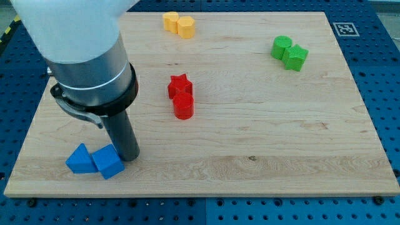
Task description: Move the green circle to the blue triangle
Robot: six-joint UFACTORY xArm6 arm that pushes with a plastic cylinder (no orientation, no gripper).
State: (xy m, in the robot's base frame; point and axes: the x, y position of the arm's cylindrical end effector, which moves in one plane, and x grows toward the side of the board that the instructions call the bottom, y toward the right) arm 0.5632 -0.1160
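Currently my tip (129,156) (no claw, holding nothing) touches the blue cube (108,161); next, fetch the green circle (281,47).

the table (262,125) is a pale wooden board with fine grain running from the view's left to the view's right and a few small dark knots. it fills most of the view, its far edge near the view's top and its near edge close to the view's bottom. under and around it lies a blue perforated surface (381,94), dotted with regular rows of small holes. a small white square tag with a black pattern (343,29) sits at the board's corner at the view's top right. a strip of yellow and black striping (7,31) shows at the view's top left. the light is even and soft.
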